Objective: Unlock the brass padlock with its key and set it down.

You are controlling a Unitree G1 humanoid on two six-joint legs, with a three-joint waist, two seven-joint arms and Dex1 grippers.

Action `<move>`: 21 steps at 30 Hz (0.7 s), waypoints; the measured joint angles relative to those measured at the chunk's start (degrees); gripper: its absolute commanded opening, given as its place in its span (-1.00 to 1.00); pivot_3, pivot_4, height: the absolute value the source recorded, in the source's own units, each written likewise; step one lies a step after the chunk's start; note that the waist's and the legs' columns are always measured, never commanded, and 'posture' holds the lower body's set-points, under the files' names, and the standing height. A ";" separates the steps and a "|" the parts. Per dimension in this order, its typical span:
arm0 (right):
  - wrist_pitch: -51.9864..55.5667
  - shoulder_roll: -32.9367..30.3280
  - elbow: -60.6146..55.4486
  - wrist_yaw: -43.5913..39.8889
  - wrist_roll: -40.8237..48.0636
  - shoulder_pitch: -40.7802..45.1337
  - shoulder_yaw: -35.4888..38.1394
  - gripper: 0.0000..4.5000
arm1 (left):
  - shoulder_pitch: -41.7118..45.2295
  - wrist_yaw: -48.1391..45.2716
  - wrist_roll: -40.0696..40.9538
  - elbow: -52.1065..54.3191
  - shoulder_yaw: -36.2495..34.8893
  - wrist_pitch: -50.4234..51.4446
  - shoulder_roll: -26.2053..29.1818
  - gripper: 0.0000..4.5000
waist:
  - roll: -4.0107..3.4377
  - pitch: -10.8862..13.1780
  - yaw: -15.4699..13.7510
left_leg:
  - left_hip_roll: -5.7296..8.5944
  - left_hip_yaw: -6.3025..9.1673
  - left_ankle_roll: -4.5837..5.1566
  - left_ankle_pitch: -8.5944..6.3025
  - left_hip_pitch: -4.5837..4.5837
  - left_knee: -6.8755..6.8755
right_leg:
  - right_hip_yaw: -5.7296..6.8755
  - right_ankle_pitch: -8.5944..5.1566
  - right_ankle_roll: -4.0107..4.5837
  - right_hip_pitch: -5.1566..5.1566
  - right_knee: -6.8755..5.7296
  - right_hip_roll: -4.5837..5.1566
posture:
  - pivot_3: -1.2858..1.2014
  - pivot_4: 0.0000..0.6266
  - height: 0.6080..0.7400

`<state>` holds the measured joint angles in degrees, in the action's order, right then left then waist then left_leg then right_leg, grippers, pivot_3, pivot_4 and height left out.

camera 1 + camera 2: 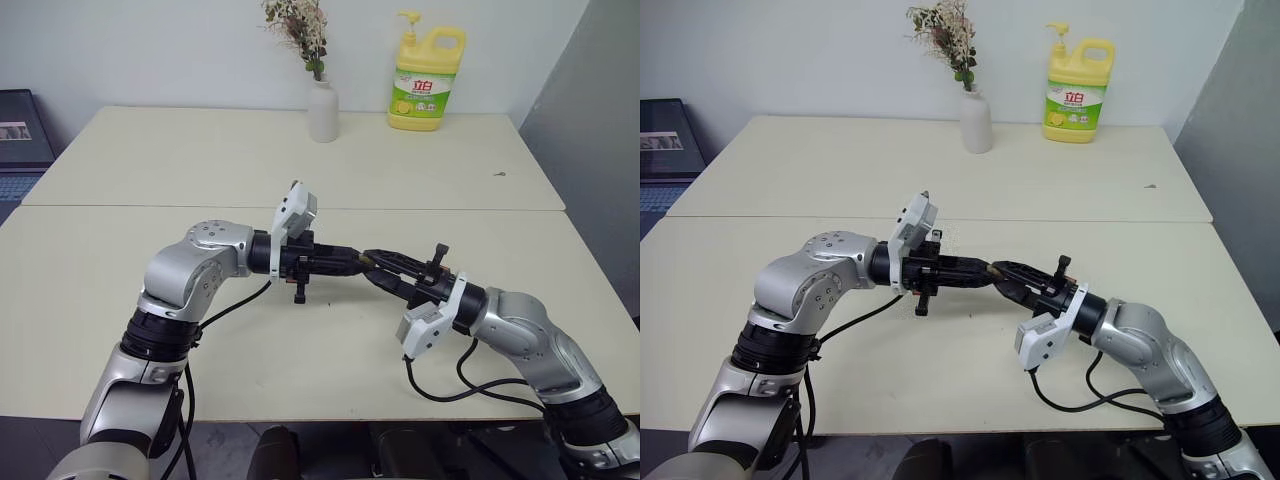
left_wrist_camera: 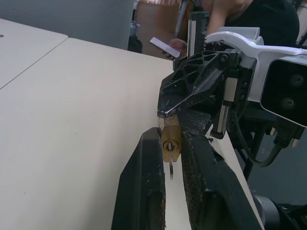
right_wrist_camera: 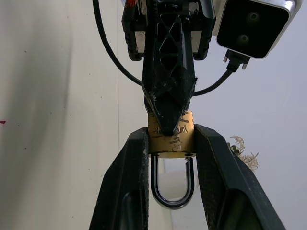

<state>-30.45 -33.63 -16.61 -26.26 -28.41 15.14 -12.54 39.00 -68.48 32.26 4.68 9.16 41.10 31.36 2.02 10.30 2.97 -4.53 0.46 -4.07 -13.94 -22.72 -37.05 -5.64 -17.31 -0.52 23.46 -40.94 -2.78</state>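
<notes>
The right gripper (image 3: 170,143) clamps the brass padlock (image 3: 171,140) by its gold body, one black finger on each flank, with the silvery shackle (image 3: 172,184) looped back between those fingers and popped open, one leg out of its hole. The left gripper (image 2: 171,158) meets it nose to nose, its fingers narrowed around the padlock's keyhole end, where a thin metal blade, probably the key (image 2: 171,168), sticks out below the keyway. Whether that blade is truly pinched or only sits between the pads I cannot tell.

Both grippers hold this junction in the air above the near tabletop (image 1: 120,300), well clear of it. On the far tabletop stand a white vase (image 1: 322,108) of dried flowers and a yellow detergent bottle (image 1: 428,80), well apart from the work.

The risk, as I judge it, lies in the turn. The padlock is tiny against the fingers, so a twist off the keyway's axis could rotate the body within the right gripper's hold, or lever it out to drop. A weak pinch on the blade would slip around it.
</notes>
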 measured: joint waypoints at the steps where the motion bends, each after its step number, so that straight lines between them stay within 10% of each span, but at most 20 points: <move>1: 0.00 0.00 0.00 0.00 0.00 0.00 0.00 -0.58 | 0.00 0.00 -0.04 0.00 0.00 -0.04 0.00 -0.93 | 0.00 0.00 0.00 | 0.00 0.00 0.00 0.00 0.00 0.00 | 0.00 0.00 0.00 0.00 0.00 0.00 | 0.03 -0.52 1.00; 10: 0.64 -0.15 -0.20 -1.20 0.52 -0.01 -0.02 -0.58 | -0.12 -0.58 -0.37 -0.06 0.20 -0.07 -0.02 -0.93 | 0.00 0.00 0.00 | 0.00 0.00 0.00 0.00 0.00 0.00 | 0.00 0.00 0.00 0.00 0.00 0.00 | 0.03 -0.52 1.00; 16: 2.61 -1.71 -0.49 -1.43 1.17 -0.54 1.03 0.32 | -0.12 -0.81 -0.43 -0.06 0.20 -0.09 -0.05 -0.93 | 0.00 0.00 -0.06 | 0.00 0.00 0.00 0.00 -0.01 0.00 | 0.00 0.00 0.00 0.00 0.00 0.00 | 0.03 -0.52 1.00; 21: 2.99 -6.54 -0.50 -2.88 2.39 -5.24 4.10 0.33 | -0.10 -0.79 -0.84 -0.92 0.18 -0.45 0.06 -0.93 | 0.00 0.00 -0.30 | 0.01 0.00 0.00 0.00 -0.01 0.00 | 0.00 -0.01 0.00 -0.01 0.03 0.00 | 0.03 -0.52 1.00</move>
<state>-27.46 -40.17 -17.11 -29.15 -26.02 9.90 -8.43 38.90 -69.27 31.42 3.76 9.34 40.65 31.42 2.02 10.30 2.67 -4.52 0.46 -4.07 -13.95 -22.74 -37.05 -5.64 -17.31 -0.52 23.45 -40.91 -2.78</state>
